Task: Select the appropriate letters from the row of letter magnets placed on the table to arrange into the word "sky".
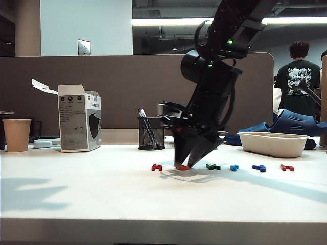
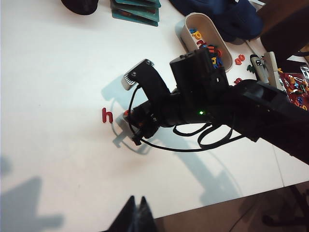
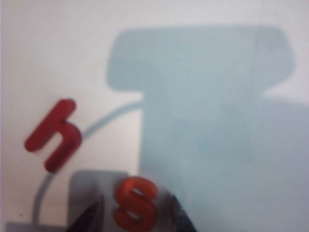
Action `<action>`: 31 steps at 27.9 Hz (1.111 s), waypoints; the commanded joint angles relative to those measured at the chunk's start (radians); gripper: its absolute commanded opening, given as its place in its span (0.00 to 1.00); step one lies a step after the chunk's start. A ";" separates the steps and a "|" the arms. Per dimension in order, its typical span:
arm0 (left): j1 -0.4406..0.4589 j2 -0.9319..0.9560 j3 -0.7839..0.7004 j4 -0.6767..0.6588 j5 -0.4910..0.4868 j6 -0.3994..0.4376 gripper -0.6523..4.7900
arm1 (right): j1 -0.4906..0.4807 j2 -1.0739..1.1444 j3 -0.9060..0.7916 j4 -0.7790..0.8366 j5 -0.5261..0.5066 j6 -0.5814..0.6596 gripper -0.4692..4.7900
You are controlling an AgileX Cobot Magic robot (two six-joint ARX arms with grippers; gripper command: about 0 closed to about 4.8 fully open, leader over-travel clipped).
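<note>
In the exterior view we are looking across the white table from left to right. At the far left a paper cup is standing, then an opened carton, then a black mesh pen holder near the middle. Along the row of letter magnets, the dark-red h is lying first, just left of centre. Next to it the orange-red s is sitting between the fingertips of the right gripper, which is pointing down at the table with its jaws apart on either side of the letter; we cannot tell whether they are touching it. Further right we are seeing the dark green letter, the light-blue letter, the dark blue letter and a red letter, with a white tray behind them. The left gripper is showing at the bottom edge of its wrist view, fingertips together.
</note>
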 commanded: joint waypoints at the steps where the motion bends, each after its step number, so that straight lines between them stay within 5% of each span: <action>1: 0.000 -0.003 0.003 0.006 -0.001 0.004 0.11 | 0.025 0.013 0.000 -0.010 0.035 -0.008 0.41; 13: 0.000 -0.003 0.003 0.006 -0.001 0.004 0.11 | 0.037 0.022 0.000 -0.075 0.111 -0.011 0.41; 22: 0.000 -0.003 0.003 0.006 -0.001 0.004 0.11 | 0.036 0.022 0.000 -0.089 0.111 -0.011 0.24; 31: 0.000 -0.003 0.003 0.006 -0.001 0.004 0.11 | 0.036 0.022 0.000 -0.128 0.110 0.058 0.24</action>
